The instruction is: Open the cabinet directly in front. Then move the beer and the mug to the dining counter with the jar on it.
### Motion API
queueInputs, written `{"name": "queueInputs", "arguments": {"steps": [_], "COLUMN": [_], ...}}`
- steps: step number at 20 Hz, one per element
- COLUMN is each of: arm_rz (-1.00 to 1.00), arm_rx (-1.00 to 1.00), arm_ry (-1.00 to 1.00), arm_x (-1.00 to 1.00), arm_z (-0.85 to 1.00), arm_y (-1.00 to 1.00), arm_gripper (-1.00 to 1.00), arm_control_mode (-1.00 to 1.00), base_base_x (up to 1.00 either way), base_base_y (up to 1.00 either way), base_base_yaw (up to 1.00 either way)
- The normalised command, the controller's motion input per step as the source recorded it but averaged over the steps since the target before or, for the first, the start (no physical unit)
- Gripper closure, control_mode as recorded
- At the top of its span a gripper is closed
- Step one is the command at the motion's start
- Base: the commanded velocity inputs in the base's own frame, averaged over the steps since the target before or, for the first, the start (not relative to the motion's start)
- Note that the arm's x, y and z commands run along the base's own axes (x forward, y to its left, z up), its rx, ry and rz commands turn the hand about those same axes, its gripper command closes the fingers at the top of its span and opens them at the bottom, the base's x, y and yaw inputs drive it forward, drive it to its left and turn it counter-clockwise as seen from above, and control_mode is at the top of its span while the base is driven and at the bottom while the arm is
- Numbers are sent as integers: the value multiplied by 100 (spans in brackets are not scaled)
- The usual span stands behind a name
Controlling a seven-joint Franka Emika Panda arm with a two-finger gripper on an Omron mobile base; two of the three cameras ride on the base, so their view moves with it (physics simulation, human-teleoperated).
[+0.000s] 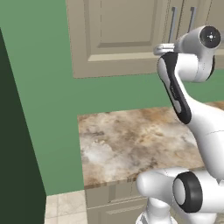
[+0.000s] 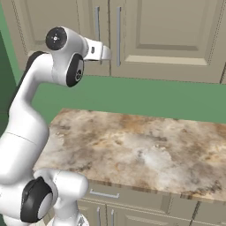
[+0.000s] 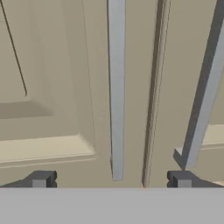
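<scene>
The beige cabinet (image 1: 113,39) (image 2: 172,35) (image 3: 52,65) hangs on the wall straight ahead with both raised-panel doors closed. Two long grey bar handles flank the door seam. In the hand view my gripper (image 3: 112,181) is open, close to the doors, and the left handle (image 3: 116,87) runs down between its fingertips (image 3: 41,179). The right handle (image 3: 205,96) lies just outside the right fingertip. From the base views my hand (image 2: 99,50) is raised level with the lower ends of the handles (image 2: 118,35) (image 1: 173,24). The beer and the mug are hidden. The dining counter and the jar are out of view.
A short marble worktop (image 1: 131,140) (image 2: 132,145) lies below the cabinet, with beige drawer units (image 2: 103,194) under it. A green wall (image 1: 43,87) runs behind. A tall dark panel (image 1: 13,131) stands at the far left, above tiled floor (image 1: 65,205).
</scene>
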Motion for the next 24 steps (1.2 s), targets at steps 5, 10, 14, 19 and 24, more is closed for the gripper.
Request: {"name": "queueInputs", "arguments": {"steps": [5,10,14,19,24], "arm_rz": [0,0,0,0,0], "arm_rx": [2,5,5,4,3], "arm_ry": [-2,-5,-4,-3,-1], "arm_x": [31,28,28,27,30], "arm_z": [0,0,0,-1,-8], "arm_y": [0,0,0,0,0], "arm_gripper": [-100,-100,-100,-100,-100], "arm_control_mode": [-100,-100,-100,-100,-100], "base_base_x": [0,0,0,0,0], "base_base_y": [0,0,0,0,0], "base_base_yaw": [0,0,0,0,0]}}
